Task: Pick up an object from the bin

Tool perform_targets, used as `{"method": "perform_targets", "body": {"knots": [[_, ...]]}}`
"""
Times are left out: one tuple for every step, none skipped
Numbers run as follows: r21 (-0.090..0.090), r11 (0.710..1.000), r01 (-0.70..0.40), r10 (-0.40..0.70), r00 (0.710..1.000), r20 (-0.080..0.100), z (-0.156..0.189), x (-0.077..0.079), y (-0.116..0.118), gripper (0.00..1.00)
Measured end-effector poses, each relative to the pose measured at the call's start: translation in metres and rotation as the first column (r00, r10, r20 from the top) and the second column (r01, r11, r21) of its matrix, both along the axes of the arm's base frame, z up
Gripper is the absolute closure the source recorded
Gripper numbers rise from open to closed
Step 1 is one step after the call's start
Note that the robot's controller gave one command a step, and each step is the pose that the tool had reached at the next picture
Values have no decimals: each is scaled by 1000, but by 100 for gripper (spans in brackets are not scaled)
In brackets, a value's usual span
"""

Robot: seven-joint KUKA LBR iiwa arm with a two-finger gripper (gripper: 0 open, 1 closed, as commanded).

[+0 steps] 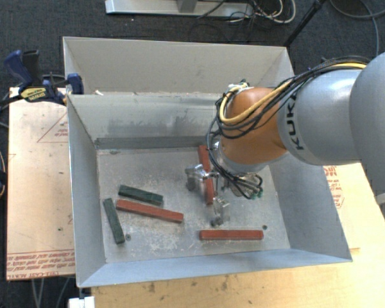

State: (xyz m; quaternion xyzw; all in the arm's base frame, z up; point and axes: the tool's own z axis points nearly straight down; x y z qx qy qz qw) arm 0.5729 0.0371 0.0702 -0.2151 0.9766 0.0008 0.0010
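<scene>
The gripper (pixel 208 188) is at the grasp step, its fingers (pixel 193 176) still open on either side of a red bar (pixel 205 161) in the middle of the bin (pixel 83 172), so the next move likely is to finish lining up and close them on the bar.

1. Reddish-brown bar (pixel 205 159): long, narrow, straight-edged, material unclear.
2. Pose: runs lengthwise from back toward front, slightly slanted. Cannot tell whether it lies flat on the floor or is lifted.
3. Place: mid-bin, far end near the back wall's foot, near end overlapped by the gripper (pixel 207 190).
</scene>
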Motion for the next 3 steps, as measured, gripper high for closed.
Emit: {"method": "perform_targets", "body": {"knots": [[0, 999, 44, -44, 999, -9, 38, -32, -25, 0], [-1, 991, 132, -132, 991, 3, 64, -37, -38, 0], [-1, 1000, 21, -21, 1000, -1, 42, -62, -39, 0]]}}
